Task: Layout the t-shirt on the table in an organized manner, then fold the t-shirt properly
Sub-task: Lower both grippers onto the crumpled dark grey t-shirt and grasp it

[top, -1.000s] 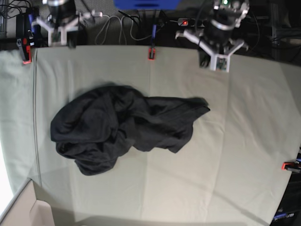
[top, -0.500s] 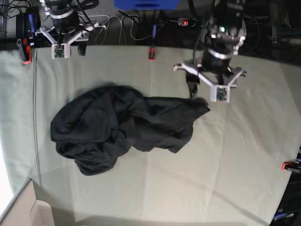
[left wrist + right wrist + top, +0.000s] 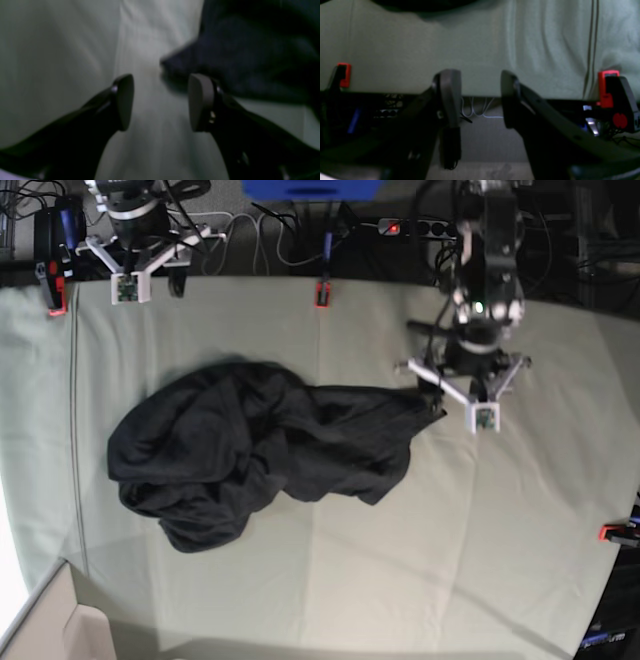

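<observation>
The charcoal-black t-shirt (image 3: 270, 450) lies crumpled in a heap on the left-centre of the pale grey-green table (image 3: 520, 530); no print shows. My left gripper (image 3: 432, 395) is open right at the shirt's right-hand tip. In the left wrist view the open gripper (image 3: 161, 102) hovers over the table (image 3: 62, 50), with the tip of the t-shirt (image 3: 250, 50) just beyond and between its fingertips. My right gripper (image 3: 150, 272) is open and empty at the far left table edge. In the right wrist view the gripper (image 3: 480, 97) sits over that edge of the table (image 3: 545, 50).
Red clamps hold the cloth at the far edge (image 3: 322, 293), the far left corner (image 3: 56, 302) and the right side (image 3: 612, 532). Two clamps (image 3: 343, 75) (image 3: 607, 85) flank my right gripper. Cables and a blue box (image 3: 310, 188) lie behind the table.
My left arm has come forward from the far edge and down to the shirt's right tip. My right arm shifted slightly at the far left corner. The t-shirt has not moved.
</observation>
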You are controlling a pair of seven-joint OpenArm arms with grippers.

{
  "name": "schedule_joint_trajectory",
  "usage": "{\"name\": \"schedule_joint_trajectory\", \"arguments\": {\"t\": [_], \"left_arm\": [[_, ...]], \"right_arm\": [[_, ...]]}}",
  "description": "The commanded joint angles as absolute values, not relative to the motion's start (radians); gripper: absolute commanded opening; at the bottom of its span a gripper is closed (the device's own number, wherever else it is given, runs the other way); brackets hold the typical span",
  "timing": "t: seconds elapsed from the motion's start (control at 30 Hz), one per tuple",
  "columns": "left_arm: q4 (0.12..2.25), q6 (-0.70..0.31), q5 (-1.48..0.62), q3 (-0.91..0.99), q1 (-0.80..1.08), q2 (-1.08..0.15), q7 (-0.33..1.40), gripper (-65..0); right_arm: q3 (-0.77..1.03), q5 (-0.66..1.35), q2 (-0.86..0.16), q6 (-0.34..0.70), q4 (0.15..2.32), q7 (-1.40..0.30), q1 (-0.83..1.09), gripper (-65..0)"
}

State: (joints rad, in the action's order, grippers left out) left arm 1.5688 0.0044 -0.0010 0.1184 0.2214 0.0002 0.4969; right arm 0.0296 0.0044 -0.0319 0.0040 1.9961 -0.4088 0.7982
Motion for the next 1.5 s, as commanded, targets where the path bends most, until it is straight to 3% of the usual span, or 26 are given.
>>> {"name": "schedule_joint_trajectory", "arguments": {"t": [0.0, 0.6, 0.67, 0.77, 0.8, 0.87, 0.93, 1.2, 1.47], "left_arm": [[1.567, 0.005, -0.001, 0.119, 0.202, 0.001, 0.483, -30.9], [1.264, -0.004, -0.002, 0.096, 0.027, 0.028, 0.479, -31.7], [1.262, -0.004, -0.002, 0.064, 0.031, 0.028, 0.479, -38.3], [1.262, -0.004, -0.002, 0.035, 0.036, 0.024, 0.479, -62.3], [1.262, -0.002, -0.002, 0.033, 0.036, 0.024, 0.484, -65.0], [1.277, -0.001, -0.002, 0.035, 0.051, 0.024, 0.487, -62.3], [1.323, -0.001, -0.002, 0.035, 0.085, 0.022, 0.486, -65.0], [1.56, 0.001, -0.001, 0.035, 0.237, 0.002, 0.489, -64.8], [1.649, 0.002, -0.001, 0.036, 0.314, -0.038, 0.486, -64.8]], "right_arm": [[0.03, 0.005, -0.033, 0.005, 2.009, -0.392, 0.808, -38.1], [0.028, 0.005, -0.031, 0.005, 2.008, -0.394, 0.779, -38.1], [0.028, 0.005, -0.031, 0.005, 2.008, -0.394, 0.768, -38.1], [-0.015, 0.005, -0.035, 0.005, 2.011, -0.394, 0.74, -37.8], [-0.035, 0.005, -0.036, 0.005, 2.011, -0.394, 0.727, -37.7], [-0.062, 0.005, -0.036, 0.005, 2.009, -0.394, 0.685, -37.6], [-0.108, 0.005, -0.036, 0.005, 1.998, -0.395, 0.633, -37.5], [-0.213, 0.004, -0.028, 0.004, 1.844, -0.395, 0.38, -37.5], [-0.214, 0.001, -0.031, 0.001, 1.647, -0.395, 0.217, -37.5]]}}
